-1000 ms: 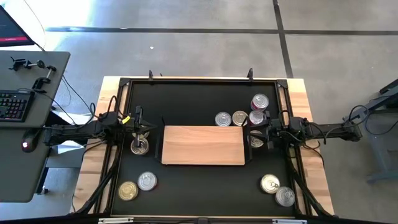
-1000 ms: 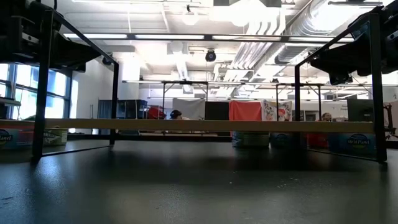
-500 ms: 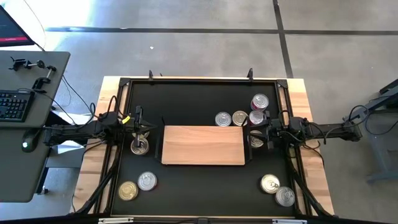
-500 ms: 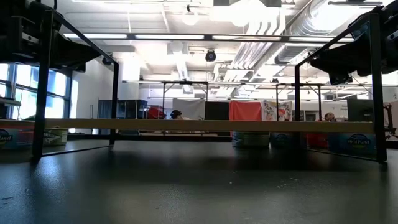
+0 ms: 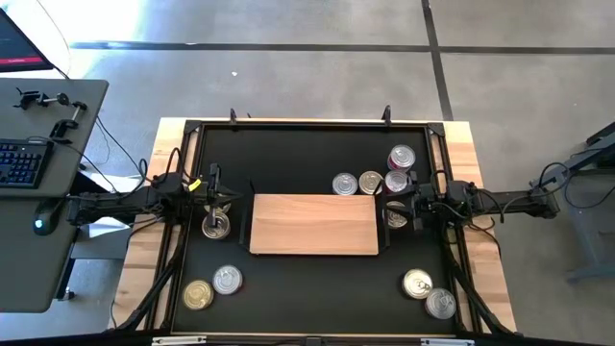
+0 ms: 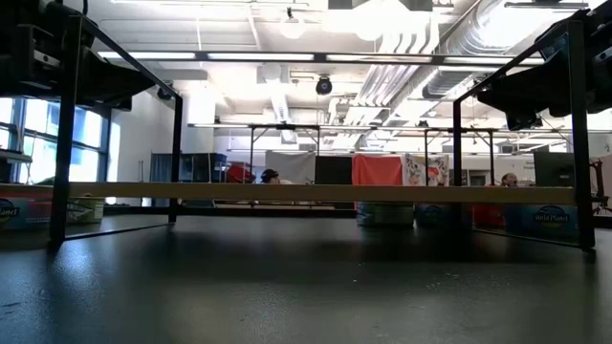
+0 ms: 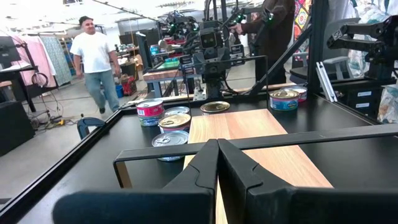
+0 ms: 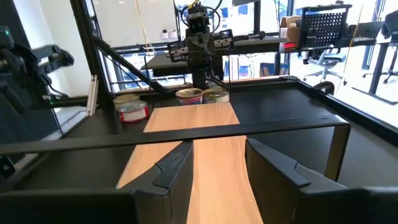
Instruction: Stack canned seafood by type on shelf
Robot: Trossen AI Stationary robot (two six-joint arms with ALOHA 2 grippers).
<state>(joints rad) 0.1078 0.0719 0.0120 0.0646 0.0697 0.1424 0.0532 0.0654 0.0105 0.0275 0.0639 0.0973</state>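
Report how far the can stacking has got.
Done: nothing; the shelf is bare. In hand: nothing; the left gripper is shut and empty, the right gripper open and empty, one at each shelf end. Left: all the cans, scattered on the table.

Evenly and brightly lit from overhead; long ceiling light strips (image 6: 287, 55) blown out to white in the low view; soft sheen off the black tabletop (image 6: 306, 287) there, near part blurred; silhouetted against that brightness, the shelf (image 6: 316, 192) uprights dark; glints on the can lids (image 5: 416, 283) from above, only faint shadows beneath; daylight glare through windows (image 8: 367, 37) in the right wrist view; own fingers (image 7: 205, 168) soft and out of focus in the left wrist view.
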